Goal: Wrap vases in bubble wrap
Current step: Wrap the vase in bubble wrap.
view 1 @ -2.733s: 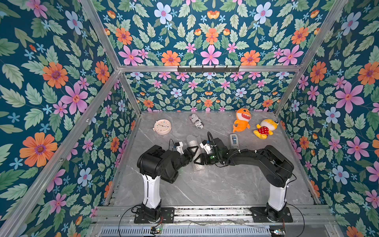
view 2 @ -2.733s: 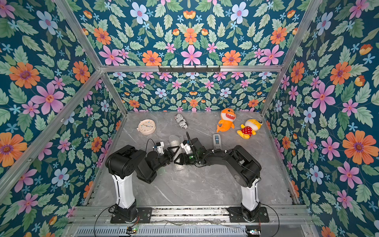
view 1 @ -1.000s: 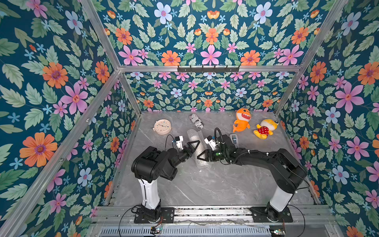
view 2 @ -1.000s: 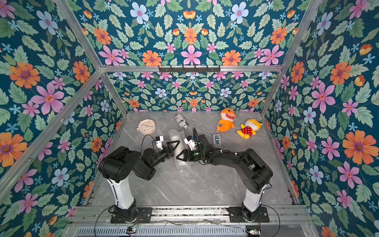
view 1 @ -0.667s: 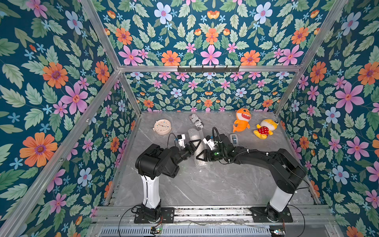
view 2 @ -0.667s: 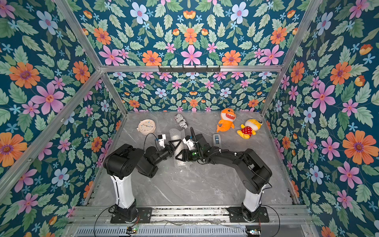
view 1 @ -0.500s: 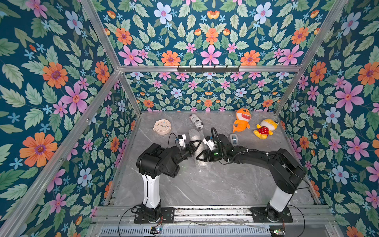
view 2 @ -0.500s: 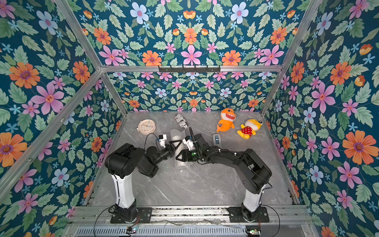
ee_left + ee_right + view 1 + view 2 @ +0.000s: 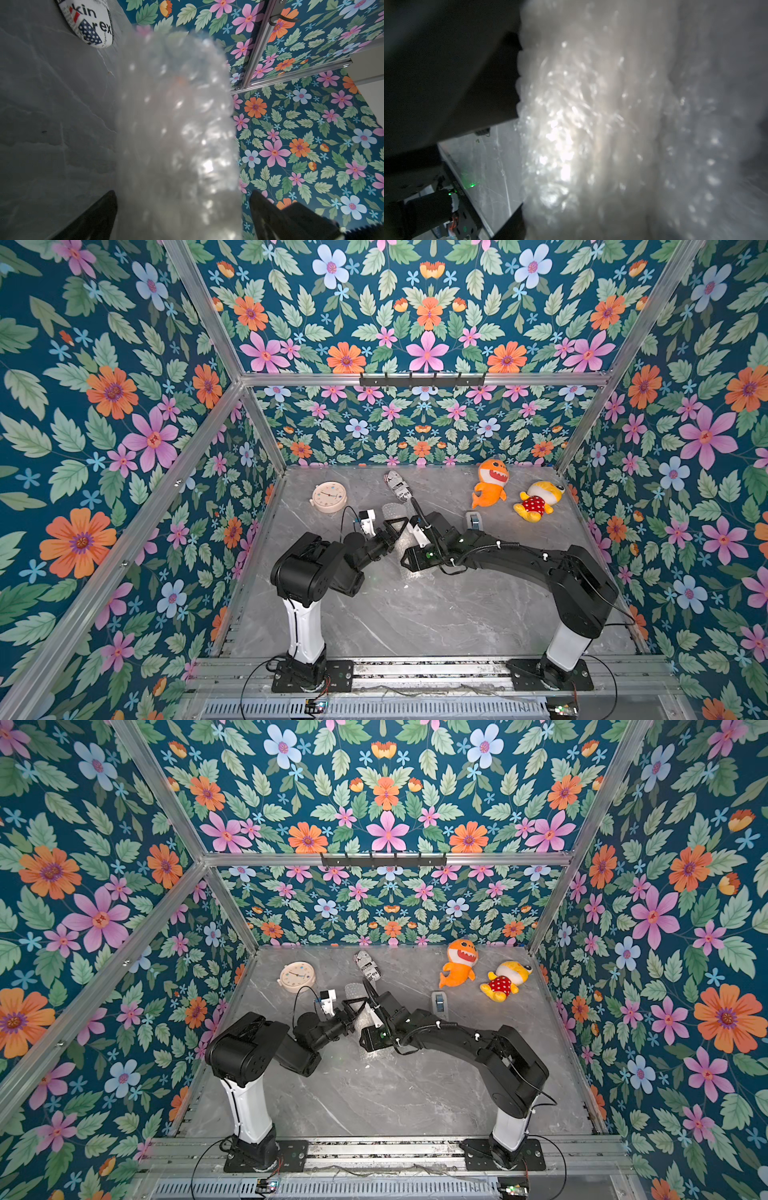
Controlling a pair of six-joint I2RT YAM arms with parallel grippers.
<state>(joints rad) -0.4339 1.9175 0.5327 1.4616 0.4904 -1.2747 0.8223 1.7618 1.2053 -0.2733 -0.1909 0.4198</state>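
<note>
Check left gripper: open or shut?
Open. Left wrist view: left gripper fingers stand wide apart either side of the bubble wrap, a gap showing beside one.

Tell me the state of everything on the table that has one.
bubble wrap, rolled into a bundle between both tools
left tool, open, jaws on either side of the bundle
right tool, shut on the bubble wrap
printed cylinder, lying on its side
clock, lying face up
orange plush, lying face up
yellow plush, lying down

The counter [image 9: 415, 614] is carrying two plush toys, an orange toy [image 9: 490, 485] and a yellow toy [image 9: 538, 502], one clock [image 9: 328, 497], one printed cylinder [image 9: 400, 487], one tape dispenser [image 9: 473, 520] and one bundle of bubble wrap [image 9: 176, 124].
</note>
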